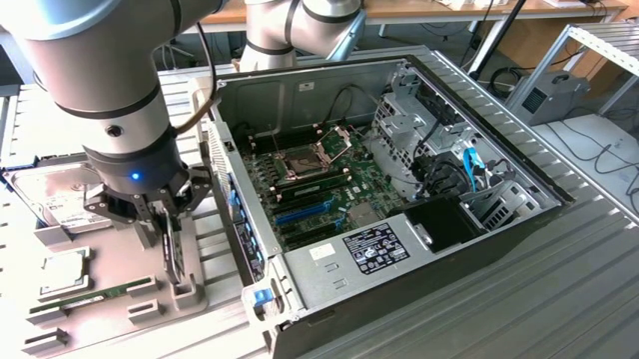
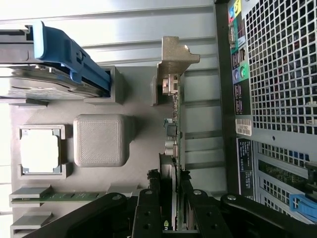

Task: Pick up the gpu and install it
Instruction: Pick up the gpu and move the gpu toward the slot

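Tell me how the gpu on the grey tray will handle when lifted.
The gpu is probably stiff: a flat board with a metal bracket. It is likely fragile, since small parts stand bare along its edge. Standing on edge in the tray, it may tip once freed.

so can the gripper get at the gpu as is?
Probably yes: the gripper is down over the gpu, standing on edge in the grey tray, nothing between them; hard drive and case sit aside.
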